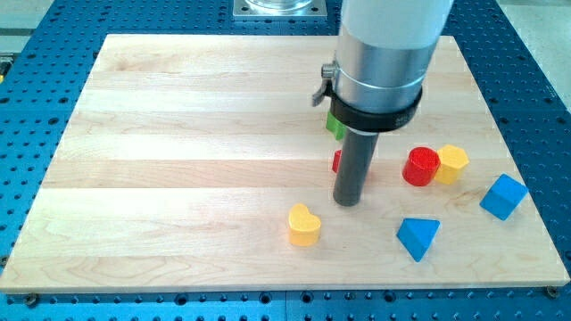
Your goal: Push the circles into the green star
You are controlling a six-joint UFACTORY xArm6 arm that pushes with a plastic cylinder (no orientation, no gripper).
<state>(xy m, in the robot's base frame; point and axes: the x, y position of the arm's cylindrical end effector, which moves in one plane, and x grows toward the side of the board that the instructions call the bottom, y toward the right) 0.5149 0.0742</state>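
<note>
1. Camera view looks down on a pale wooden board (178,152) made of long planks, lying on a blue perforated metal table (36,36); a metal base plate (278,7) shows at the view's top edge.
2. My arm ends in a wide white and silver cylinder (384,53) with a dark rod below it. My tip (347,201) rests on the board near the middle, a little toward the view's right. No jaws exist here, only the plain rod.
3. A green block (335,124) peeks out at the left of the rod's collar, mostly hidden; its shape and any pointing direction cannot be told.
4. A red block (336,161) shows as a sliver just beside the rod's left edge, shape also hidden.
5. The red circle (420,167) stands upright to the right of my tip, touching the yellow hexagon-like block (452,164) on its right.
6. A yellow heart (304,225) lies below and left of my tip, nearby but apart.
7. A blue triangle (417,237) lies toward the view's bottom right, and a blue cube-like block (502,196) sits further right near the board's edge.
8. My rod's tip stands left of the red circle and below the green block.
</note>
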